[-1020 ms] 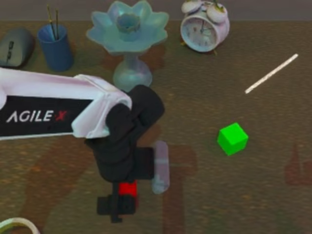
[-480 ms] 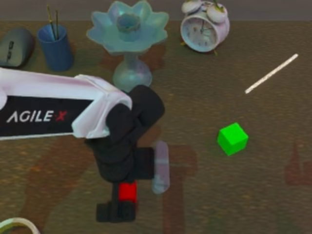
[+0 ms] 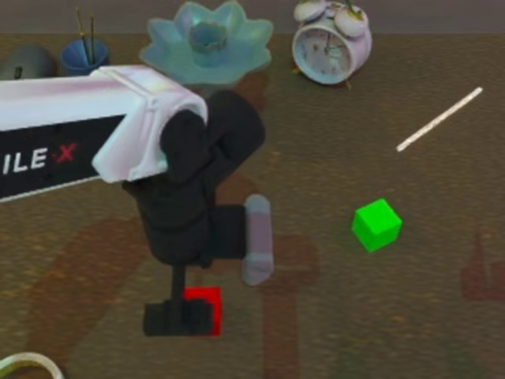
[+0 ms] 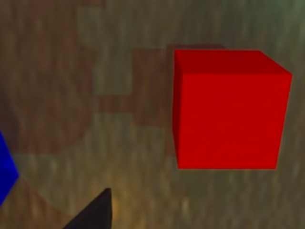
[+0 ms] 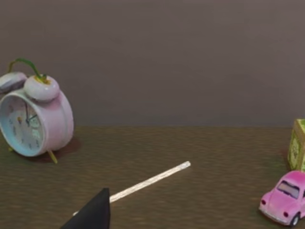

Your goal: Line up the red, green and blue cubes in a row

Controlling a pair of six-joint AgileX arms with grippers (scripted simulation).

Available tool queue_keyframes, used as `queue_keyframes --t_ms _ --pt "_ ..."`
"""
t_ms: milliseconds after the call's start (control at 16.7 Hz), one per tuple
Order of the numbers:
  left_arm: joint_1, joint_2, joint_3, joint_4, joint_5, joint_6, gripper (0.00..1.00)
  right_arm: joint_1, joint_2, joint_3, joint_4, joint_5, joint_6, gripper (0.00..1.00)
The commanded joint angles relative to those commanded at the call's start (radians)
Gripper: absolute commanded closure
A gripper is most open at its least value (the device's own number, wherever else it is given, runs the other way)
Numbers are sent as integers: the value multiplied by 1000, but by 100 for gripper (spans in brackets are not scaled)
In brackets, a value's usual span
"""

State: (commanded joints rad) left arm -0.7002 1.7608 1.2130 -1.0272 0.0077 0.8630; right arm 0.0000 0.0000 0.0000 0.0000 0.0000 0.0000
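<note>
Just beside the left gripper [image 3: 180, 318] sits the matte, sharp-edged red cube [image 3: 207, 304], ungripped. How far its fingers are spread I cannot tell. Well off lies the green cube [image 3: 376, 224].

Cubes: one red cube [image 3: 207, 304], one green cube [image 3: 376, 224], one blue cube [image 4: 5, 169].

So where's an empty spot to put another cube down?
Bare table lies between the small red cube under the left gripper and the bright green cube, and right of green. The back edge is crowded: pale blue flower-shaped dish, white alarm clock.
</note>
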Motion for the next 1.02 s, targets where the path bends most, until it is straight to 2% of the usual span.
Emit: queue_keyframes --t_ms 360,540,780,1020 --pt "-1 -16 20 -28 -1 -2 0 0 0 0 0 0 0 0" --pt "27 -68 -25 7 -6 -21 0 20 62 61 -42 -2 0 0" --pt "130 -266 -185 127 -18 -107 0 79 292 276 -185 -2 -2 0" --pt "276 -591 -430 294 -23 -249 0 160 679 576 -393 1 -5 0"
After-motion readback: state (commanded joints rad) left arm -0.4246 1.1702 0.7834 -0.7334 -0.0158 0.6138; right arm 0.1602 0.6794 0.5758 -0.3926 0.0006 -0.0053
